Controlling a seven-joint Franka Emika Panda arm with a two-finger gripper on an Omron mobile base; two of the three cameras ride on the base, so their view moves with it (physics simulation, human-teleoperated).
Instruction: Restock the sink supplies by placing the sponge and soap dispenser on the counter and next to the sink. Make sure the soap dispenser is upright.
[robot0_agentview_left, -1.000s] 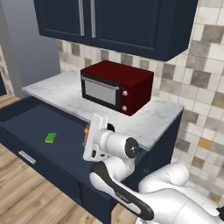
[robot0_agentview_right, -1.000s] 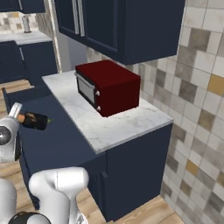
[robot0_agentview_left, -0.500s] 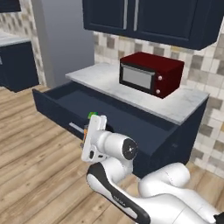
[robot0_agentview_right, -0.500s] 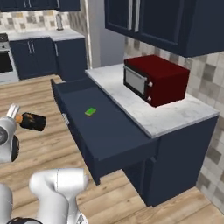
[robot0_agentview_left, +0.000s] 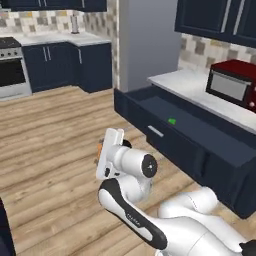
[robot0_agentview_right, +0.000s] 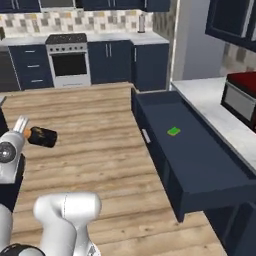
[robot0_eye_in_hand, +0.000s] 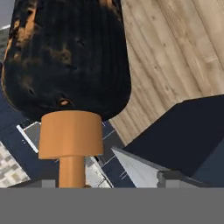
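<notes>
My gripper (robot0_agentview_right: 26, 133) is shut on the soap dispenser (robot0_agentview_right: 43, 136), a black bottle held sideways above the wood floor, orange pump end toward the hand. The hand view has its dark body (robot0_eye_in_hand: 70, 57) looming close over the orange pump top (robot0_eye_in_hand: 71, 134). From the left base view the hand (robot0_agentview_left: 111, 152) covers most of the bottle, with just an orange bit (robot0_agentview_left: 99, 148) showing. The green sponge (robot0_agentview_left: 171, 121) (robot0_agentview_right: 173, 131) lies flat inside the open navy drawer (robot0_agentview_right: 200, 165). The white marble counter (robot0_agentview_left: 187, 84) (robot0_agentview_right: 207, 92) stands behind that drawer. The sink is out of view.
The pulled-out drawer (robot0_agentview_left: 165, 135) juts into the floor space on my right. A red microwave (robot0_agentview_left: 231, 85) (robot0_agentview_right: 242, 97) sits on the counter. A stove (robot0_agentview_right: 68, 59) and navy cabinets (robot0_agentview_left: 80, 65) line the far wall. Wood floor (robot0_agentview_right: 95, 125) lies between.
The whole picture has shifted: the base has backed away from the counter and turned toward the far kitchen wall. The gripper has kept hold of the soap dispenser; the sponge stays in the drawer.
</notes>
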